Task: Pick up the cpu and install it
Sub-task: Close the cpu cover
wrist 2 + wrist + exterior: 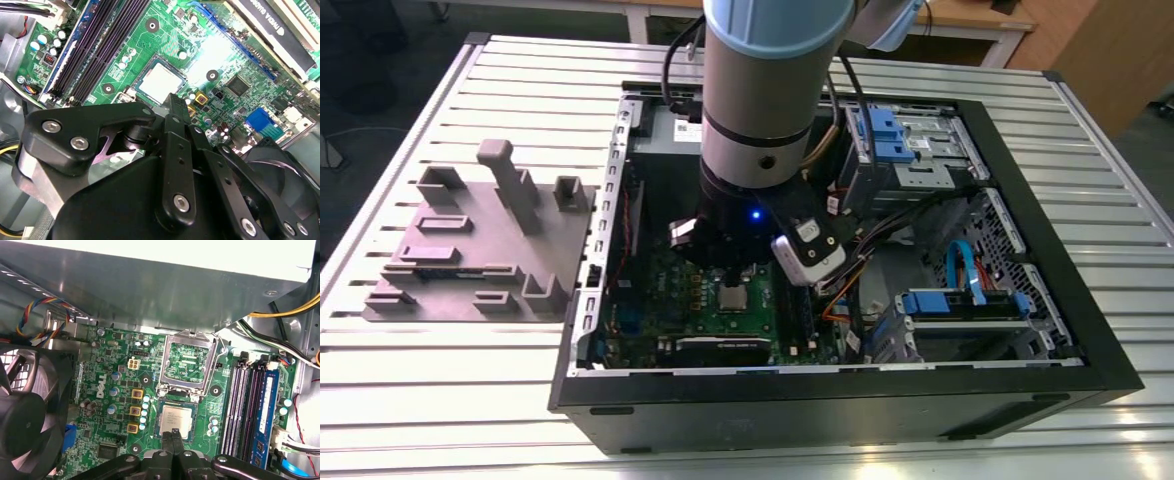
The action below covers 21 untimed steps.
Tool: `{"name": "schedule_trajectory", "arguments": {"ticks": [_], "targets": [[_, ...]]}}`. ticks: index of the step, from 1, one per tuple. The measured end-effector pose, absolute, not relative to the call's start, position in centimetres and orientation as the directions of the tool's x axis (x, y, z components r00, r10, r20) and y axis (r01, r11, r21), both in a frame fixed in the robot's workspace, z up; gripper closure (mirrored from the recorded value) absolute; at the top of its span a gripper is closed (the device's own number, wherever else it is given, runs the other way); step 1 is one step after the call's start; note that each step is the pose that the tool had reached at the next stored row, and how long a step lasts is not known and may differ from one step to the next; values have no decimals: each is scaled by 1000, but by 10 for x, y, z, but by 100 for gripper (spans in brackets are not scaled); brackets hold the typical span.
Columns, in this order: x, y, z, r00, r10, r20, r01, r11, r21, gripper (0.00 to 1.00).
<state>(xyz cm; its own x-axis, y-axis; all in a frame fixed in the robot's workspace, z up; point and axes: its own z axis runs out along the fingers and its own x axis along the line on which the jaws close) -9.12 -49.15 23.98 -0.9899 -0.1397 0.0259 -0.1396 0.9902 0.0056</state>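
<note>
The cpu (176, 420), a small square chip with a shiny silver top, lies flat in its socket on the green motherboard (110, 440). It shows in the second wrist view (160, 82) and as a small pale square in the exterior view (734, 297). The silver socket frame (187, 362) stands swung open beside it. My gripper (172, 436) hangs just above one edge of the cpu, its two black fingers pressed together with nothing between them. The joined fingers (175, 107) point down at the chip's edge.
Memory slots (240, 405) run beside the socket, and a black fan (25, 415) sits on the other side. The arm reaches into an open computer case (1067, 330) with blue drive cages (894, 135) and loose cables. A grey fixture block (480, 240) rests on the slatted table.
</note>
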Motion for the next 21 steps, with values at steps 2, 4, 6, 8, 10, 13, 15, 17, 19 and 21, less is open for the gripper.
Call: {"name": "schedule_trajectory", "arguments": {"ticks": [2,4,6,8,10,13,15,17,19,21], "targets": [[-91,-491,240,-990,-140,26,-140,990,6,90],[-91,-491,240,-990,-140,26,-140,990,6,90],[-91,-491,240,-990,-140,26,-140,990,6,90],[-91,-491,240,-990,-140,26,-140,990,6,90],[-91,-491,240,-989,-143,26,-143,990,6,90],[-91,-492,240,-982,-188,26,-188,982,6,90],[-91,-491,240,-974,-224,26,-224,974,6,90],[-91,-492,240,-965,-259,26,-259,966,6,90],[-91,-492,240,-956,-292,26,-292,956,6,90],[-91,-491,240,-954,-299,26,-298,954,6,90]]}}
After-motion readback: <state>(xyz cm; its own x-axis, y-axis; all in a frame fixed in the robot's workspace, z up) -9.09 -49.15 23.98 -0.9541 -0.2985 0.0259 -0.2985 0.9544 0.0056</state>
